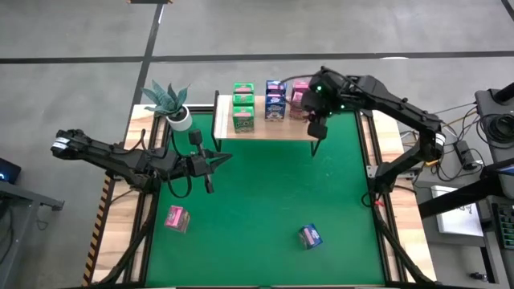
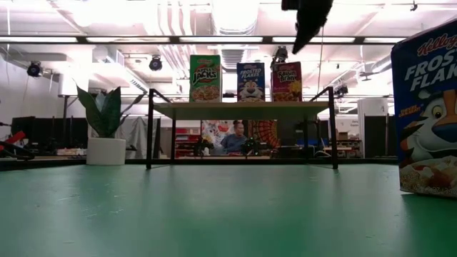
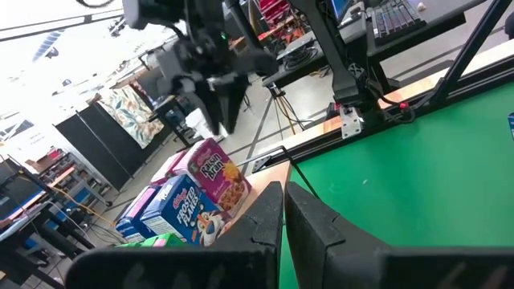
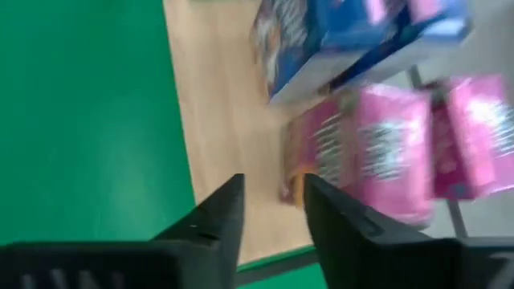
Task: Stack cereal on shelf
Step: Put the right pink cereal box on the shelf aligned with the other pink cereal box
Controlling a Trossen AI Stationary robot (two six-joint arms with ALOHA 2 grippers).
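Note:
The shelf (image 1: 273, 128) stands at the table's far edge on thin black legs. On its plank top stand green cereal boxes (image 1: 243, 108), blue ones (image 1: 275, 100) and pink ones (image 1: 299, 95). A loose pink box (image 1: 177, 218) lies near left on the green table, and a loose blue box (image 1: 311, 235) stands near right. My right gripper (image 4: 273, 189) hangs above the shelf's right end, tilted down, just in front of the pink boxes (image 4: 377, 144). It is open, with a narrow gap and nothing in it. My left gripper (image 3: 284, 193) is shut and empty, level above the table's left-centre.
A potted plant (image 1: 169, 100) in a white pot stands just left of the shelf. The loose blue box (image 2: 428, 107) fills the right edge of the low view. Bare green table lies between the shelf and the two loose boxes.

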